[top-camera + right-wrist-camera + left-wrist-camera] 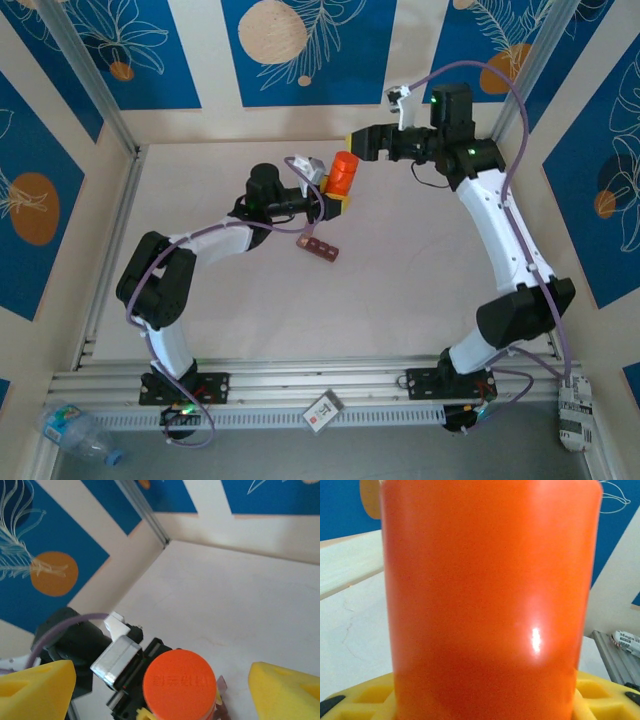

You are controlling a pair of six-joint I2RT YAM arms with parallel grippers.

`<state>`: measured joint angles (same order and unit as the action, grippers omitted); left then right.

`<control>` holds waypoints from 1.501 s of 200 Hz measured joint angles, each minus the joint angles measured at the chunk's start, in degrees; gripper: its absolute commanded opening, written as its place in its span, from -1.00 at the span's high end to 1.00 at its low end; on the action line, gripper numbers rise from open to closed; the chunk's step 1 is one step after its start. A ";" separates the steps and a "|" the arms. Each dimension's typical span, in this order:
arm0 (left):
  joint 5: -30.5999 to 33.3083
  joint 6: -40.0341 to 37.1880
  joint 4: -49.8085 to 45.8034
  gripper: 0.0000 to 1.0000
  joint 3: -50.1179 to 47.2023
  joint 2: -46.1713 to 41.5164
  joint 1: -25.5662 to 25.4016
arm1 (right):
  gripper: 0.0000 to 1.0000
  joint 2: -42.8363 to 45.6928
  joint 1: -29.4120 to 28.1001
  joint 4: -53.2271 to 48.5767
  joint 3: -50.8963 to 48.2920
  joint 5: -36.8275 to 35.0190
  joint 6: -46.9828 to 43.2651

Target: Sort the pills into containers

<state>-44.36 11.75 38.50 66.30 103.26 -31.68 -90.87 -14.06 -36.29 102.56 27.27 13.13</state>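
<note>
Where the two arms meet over the middle of the table (pixel 420 280), we see the left gripper (pixel 340 197) clamped on the lower part of an orange bottle (pixel 345 172), which it holds upright. From the left wrist, the bottle's orange wall blocks nearly everything. Its top and base are cut off, and the plastic is opaque, so we cannot see what is inside. Of the yellow fingers (pixel 362 696) we catch just the tips at the two bottom corners, against the bottle's sides.

The right gripper (pixel 161 689) hovers over the bottle with its jaws spread wide and nothing in them. From the right wrist its two yellow fingers sit at the lower corners, cut by the frame edge, with the bottle's round cap (pixel 180 682) between them and touching neither. Raised lettering on the cap is too blurred for us to read.

The containers (pixel 318 247), a dark reddish-brown strip of small compartments, lie slantwise on the table a little nearer the arm bases than the bottle, close to it but apart. From overhead the strip is too small for us to tell what its compartments hold. A dark sliver beside the cap in the right wrist view may be this strip; we cannot tell.
</note>
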 measured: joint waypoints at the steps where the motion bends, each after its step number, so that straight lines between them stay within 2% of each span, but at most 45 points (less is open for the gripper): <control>1: -0.15 -0.02 -0.09 1.00 0.04 0.00 0.00 | -0.78 -0.11 0.00 -0.15 0.07 0.04 -0.11; 50: -2.69 -1.42 -2.40 1.00 1.11 0.02 0.00 | -0.67 -4.11 -0.07 -7.13 1.60 2.19 -4.42; 120: -3.67 -1.40 -3.06 1.00 1.57 0.48 0.00 | -0.56 -4.22 -0.90 -9.49 1.60 3.67 -6.25; 190: -4.20 -1.40 -2.91 1.00 1.81 0.52 0.00 | -0.12 -4.24 -1.31 -9.62 1.55 2.95 -7.06; 238: -4.31 -1.20 -3.04 1.00 1.81 0.87 0.04 | -0.05 -4.24 -1.40 -8.66 0.57 2.16 -7.06; 300: -3.43 -1.18 -4.68 1.00 1.81 1.40 0.44 | 0.02 -3.89 -3.26 -4.72 -2.08 -2.91 -4.13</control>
<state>-47.79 10.57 33.82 68.12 104.66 -31.24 -94.76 -17.32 -41.01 100.49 24.36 8.99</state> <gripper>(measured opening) 0.525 0.498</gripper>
